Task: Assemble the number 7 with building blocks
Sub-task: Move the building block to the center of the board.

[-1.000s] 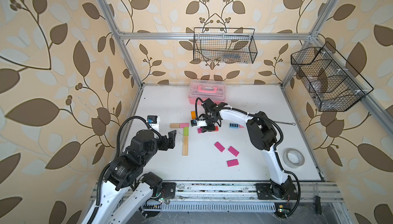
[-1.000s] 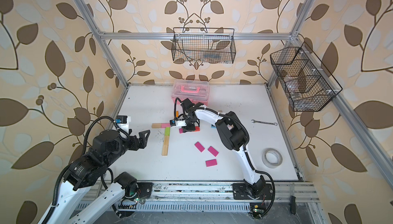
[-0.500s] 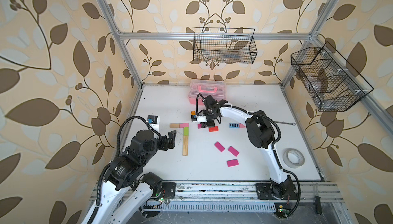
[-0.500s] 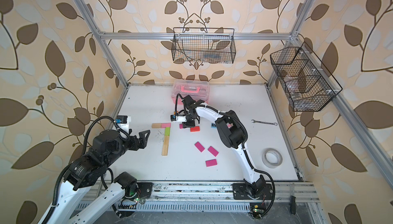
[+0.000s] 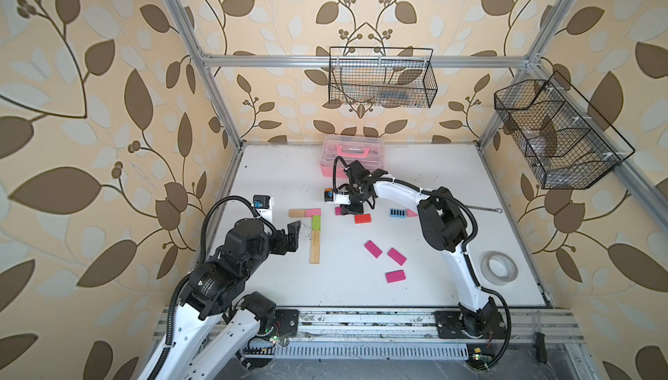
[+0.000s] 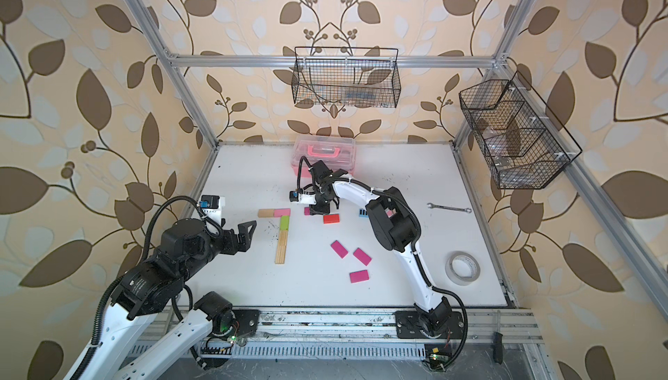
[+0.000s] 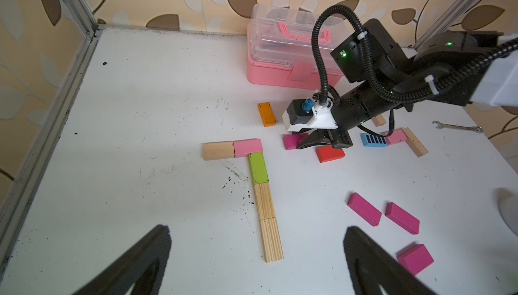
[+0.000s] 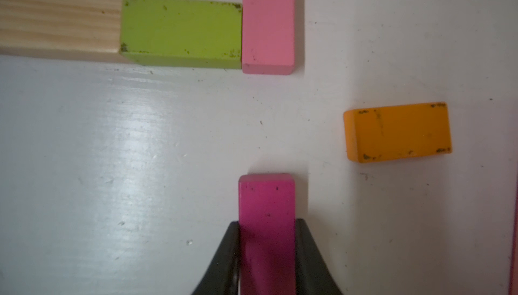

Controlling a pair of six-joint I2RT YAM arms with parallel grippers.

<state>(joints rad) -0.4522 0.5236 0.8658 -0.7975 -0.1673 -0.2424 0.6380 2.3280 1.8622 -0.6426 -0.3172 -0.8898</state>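
Building blocks (image 5: 316,222) on white, seemingly gritty tabletop (image 5: 433,280) between leaf-patterned walls (image 5: 108,71)

Showing up top: tan block (image 7: 218,150), pink block (image 7: 248,147). Showing below: lime block (image 7: 258,167), two pale grain-striped blocks (image 7: 265,201) (image 7: 271,240). Showing elsewhere: magenta block (image 8: 267,201), orange block (image 8: 398,132), red block (image 7: 330,154), blue block (image 7: 374,140) carrying dark stripes, three more magenta blocks (image 5: 373,249) (image 5: 397,256) (image 5: 395,276). Backing all: white table (image 7: 140,111), pink case (image 7: 280,76) wearing clear lid (image 7: 269,32), beige wall (image 5: 108,143) bearing brown leaf print.
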